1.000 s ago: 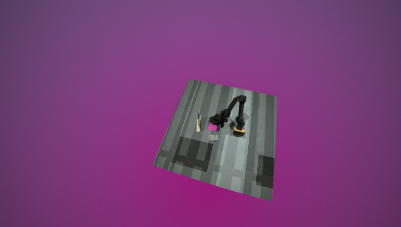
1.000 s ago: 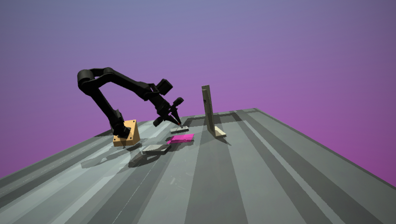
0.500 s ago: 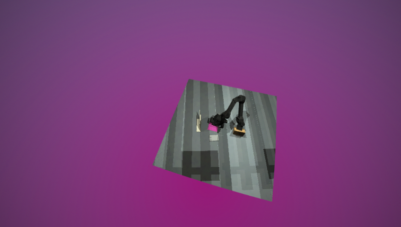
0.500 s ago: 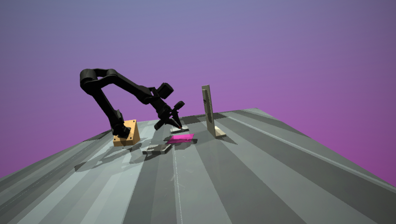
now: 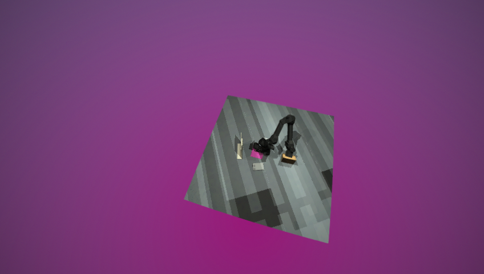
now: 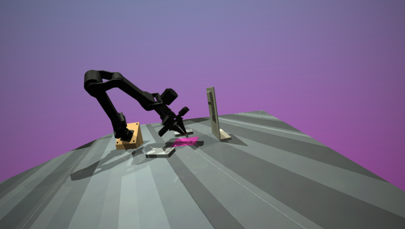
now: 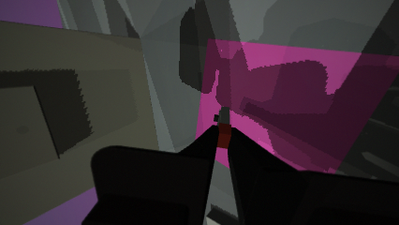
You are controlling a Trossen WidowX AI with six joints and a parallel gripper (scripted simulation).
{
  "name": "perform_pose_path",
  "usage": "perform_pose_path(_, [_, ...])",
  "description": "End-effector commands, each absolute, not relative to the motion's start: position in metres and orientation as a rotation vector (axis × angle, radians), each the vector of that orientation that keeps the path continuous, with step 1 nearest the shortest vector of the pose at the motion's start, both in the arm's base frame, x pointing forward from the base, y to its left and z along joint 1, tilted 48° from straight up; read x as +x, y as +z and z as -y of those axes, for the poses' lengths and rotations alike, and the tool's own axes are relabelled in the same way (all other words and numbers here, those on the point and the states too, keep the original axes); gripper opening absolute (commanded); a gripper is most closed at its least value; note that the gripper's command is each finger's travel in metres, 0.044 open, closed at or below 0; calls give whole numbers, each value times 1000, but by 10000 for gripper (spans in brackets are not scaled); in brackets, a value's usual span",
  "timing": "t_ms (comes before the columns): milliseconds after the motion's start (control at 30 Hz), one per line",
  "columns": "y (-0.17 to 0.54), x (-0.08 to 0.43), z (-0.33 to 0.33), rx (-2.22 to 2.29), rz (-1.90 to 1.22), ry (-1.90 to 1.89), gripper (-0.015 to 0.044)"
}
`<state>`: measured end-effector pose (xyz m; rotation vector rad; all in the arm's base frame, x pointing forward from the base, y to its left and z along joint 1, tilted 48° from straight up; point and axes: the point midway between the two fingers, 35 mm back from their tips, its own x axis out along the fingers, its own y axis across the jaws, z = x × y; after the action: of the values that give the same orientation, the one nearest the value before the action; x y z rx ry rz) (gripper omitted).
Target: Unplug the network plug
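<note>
In the wrist view the gripper (image 7: 223, 136) is clenched on the plug (image 7: 224, 126), a small red and grey sliver pinched between the fingertips; it looks light, stiff and slick, best held by its flat sides, clear of the thin tab, which is probably fragile; beyond, toward one o'clock, lies the marked square (image 7: 300, 94); farthest, at nine o'clock, stands the upright panel (image 7: 70, 94), well apart.
</note>
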<state>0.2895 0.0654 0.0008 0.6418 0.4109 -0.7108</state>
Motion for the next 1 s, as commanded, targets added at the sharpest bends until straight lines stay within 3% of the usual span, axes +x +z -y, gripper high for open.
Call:
perform_pose_path(0, [-4, 288, -61, 632, -419, -710, 0])
perform_pose_path(933, [-9, 291, -50, 635, -412, -711, 0])
perform_pose_path(967, [-9, 291, -50, 635, -412, -711, 26])
